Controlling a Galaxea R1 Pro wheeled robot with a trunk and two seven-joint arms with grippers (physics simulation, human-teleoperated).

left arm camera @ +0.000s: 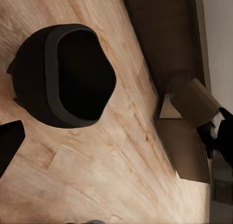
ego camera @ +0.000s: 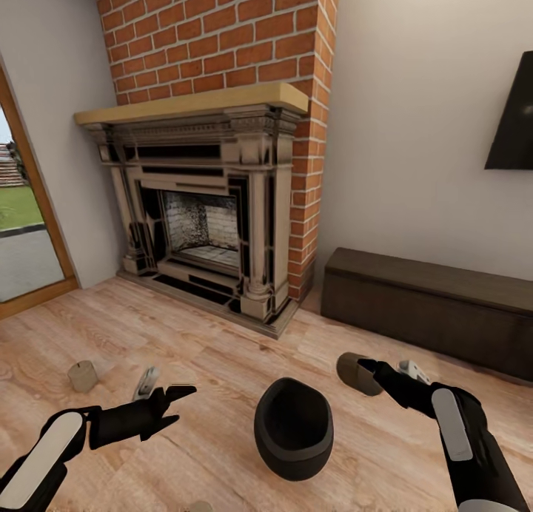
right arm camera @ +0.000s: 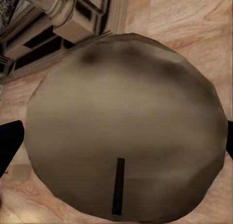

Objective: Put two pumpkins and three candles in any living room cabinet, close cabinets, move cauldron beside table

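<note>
Head view, landmark: the black cauldron stands upright on the wood floor, in front of the brick fireplace.
Head view, left gripper: just left of the cauldron, apart from it; your fingers are spread with nothing between them.
Head view, right gripper: right of the cauldron, and you have a candle at the fingertips.
Head view, second candle: upright on the floor, well left of the cauldron.
Head view, cabinet: behind and right of the cauldron, against the wall, fronts shut.
Left wrist view: cauldron mouth faces you; beyond it the candle sits at the right gripper.
Right wrist view: candle with dark wick between your two fingertips, gripped.
</note>
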